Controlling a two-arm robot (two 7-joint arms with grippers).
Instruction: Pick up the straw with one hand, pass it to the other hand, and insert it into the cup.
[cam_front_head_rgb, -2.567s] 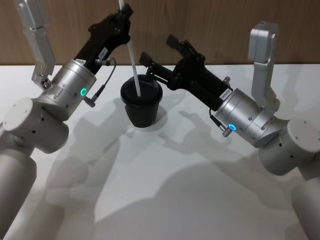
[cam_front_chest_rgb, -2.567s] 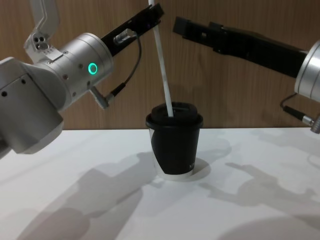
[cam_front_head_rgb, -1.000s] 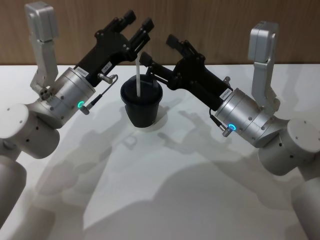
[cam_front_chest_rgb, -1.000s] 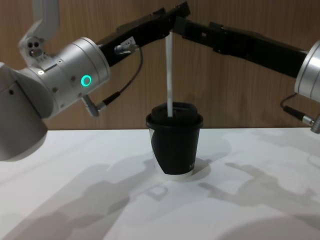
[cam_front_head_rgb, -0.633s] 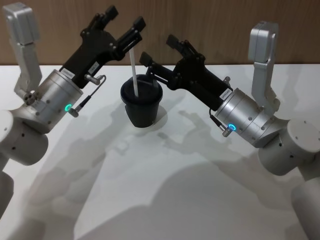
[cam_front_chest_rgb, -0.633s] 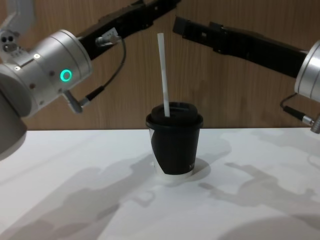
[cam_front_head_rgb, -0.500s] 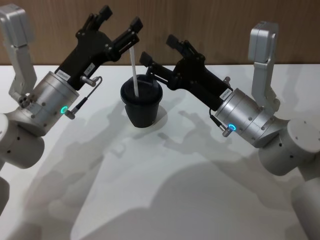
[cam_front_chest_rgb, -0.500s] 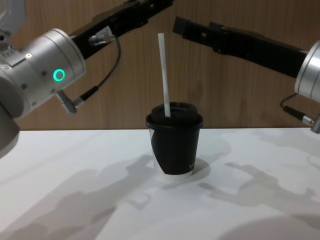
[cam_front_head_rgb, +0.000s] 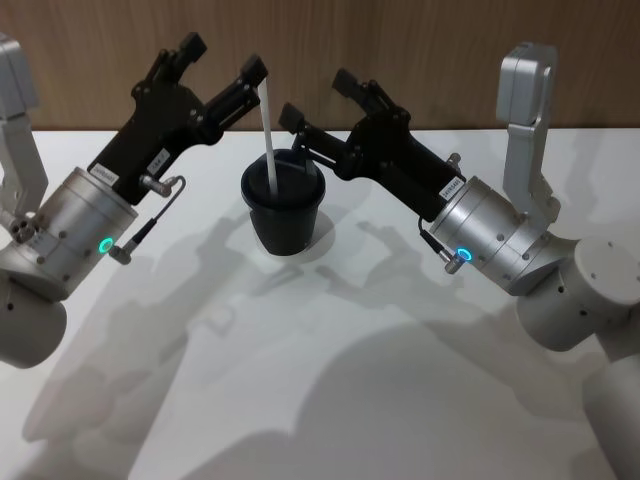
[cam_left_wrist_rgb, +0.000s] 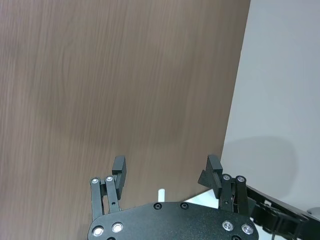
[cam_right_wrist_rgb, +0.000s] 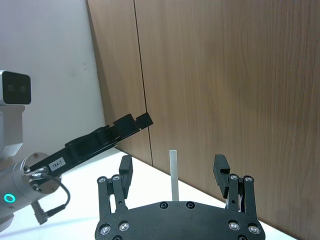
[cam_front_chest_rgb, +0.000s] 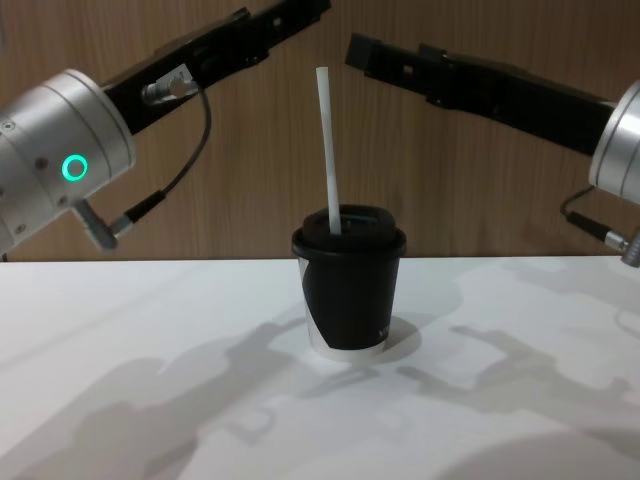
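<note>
Left end effector (cam_front_head_rgb: 222, 58) wide open, empty.

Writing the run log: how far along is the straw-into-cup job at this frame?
Done: the thin white straw stands upright through the lid of the small black tapered cup, free of both grippers. In hand: nothing; the left gripper is open up beside the straw's top, and the right gripper is open up to the right of the straw. Left: apparently only retracting the arms.

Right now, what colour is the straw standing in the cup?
White; the straw shows best in the chest view, rising from the black cup.
</note>
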